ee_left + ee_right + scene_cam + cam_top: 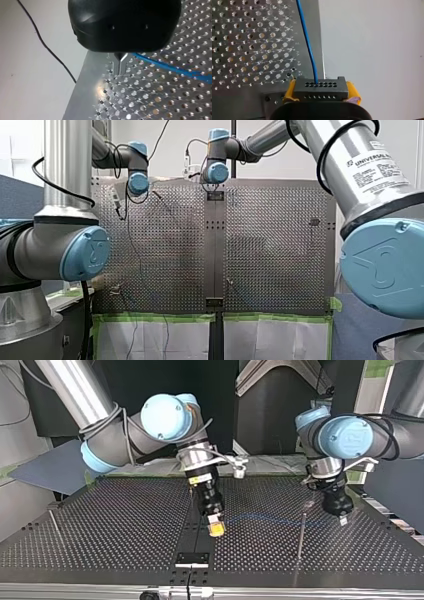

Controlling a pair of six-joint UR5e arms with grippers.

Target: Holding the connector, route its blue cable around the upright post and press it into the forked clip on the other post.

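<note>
The front view looks across from one side of the perforated table (270, 260); the top view looks down from the opposite side. The 2 wrist views sit close over the table's edges, sharing the blue cable (172, 68) with the top view.

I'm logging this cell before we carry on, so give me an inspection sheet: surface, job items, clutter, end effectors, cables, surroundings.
Surface: perforated table, dark strip down its middle.
Job's things: connector held in my right end effector; upright post beside my left end effector; second post at the top view's left; forked clip not made out.
Clutter: nothing seen.
End effectors: right, yellow pads shut on connector; left, black, low over table, state unclear.
Cables: blue cable runs from connector across the table toward left end effector.
Surroundings: green tape along the table's edge.
</note>
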